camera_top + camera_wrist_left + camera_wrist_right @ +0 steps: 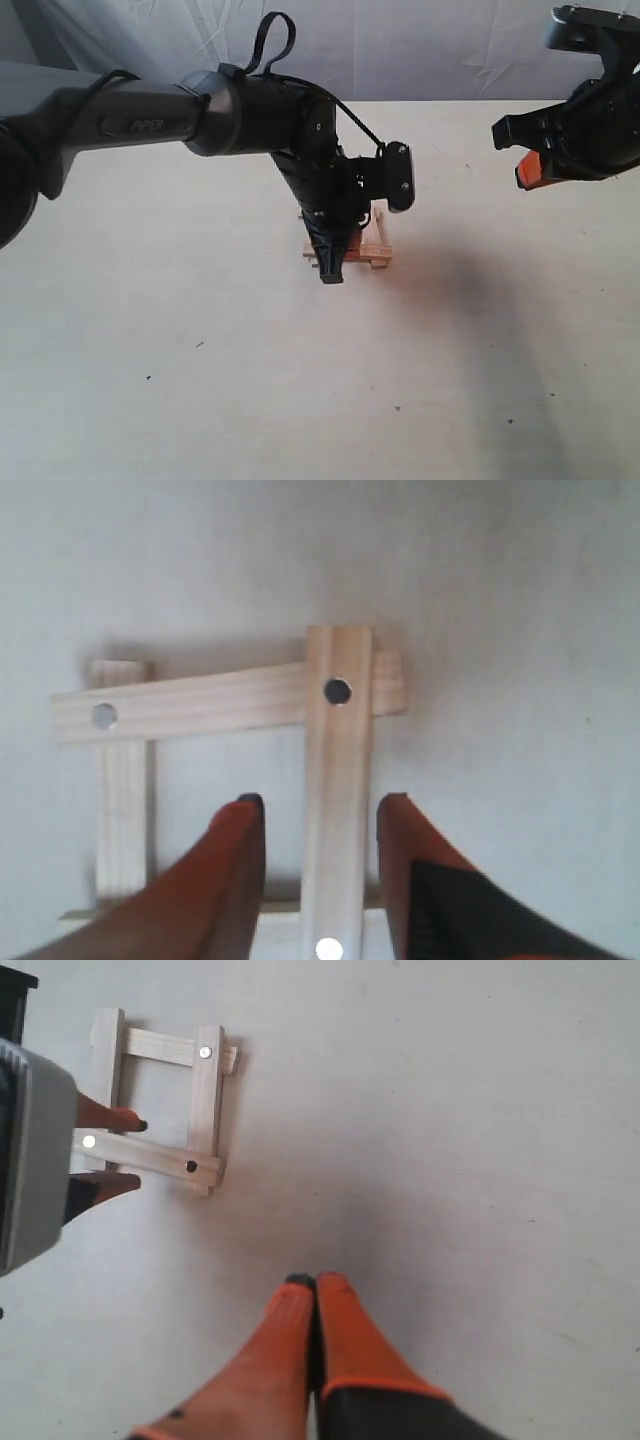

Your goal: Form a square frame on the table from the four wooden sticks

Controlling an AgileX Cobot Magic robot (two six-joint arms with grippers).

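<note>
Between the left gripper's (320,802) fingers (235,870): top stick (338,750) of the square frame (205,1100) | long axis runs straight out from the claw, ends lapped on cross sticks (180,702) | jaws apart, not yet clamped | right gripper (315,1285) pinched together, empty, well off; left arm nearer

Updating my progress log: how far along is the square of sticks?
Done: four pale flat wooden slats overlap into a square outline on the beige table. In hand: the open left tool straddles one slat; the right tool hangs shut, apart. Remaining: probably only backing away, perhaps squaring up.
</note>
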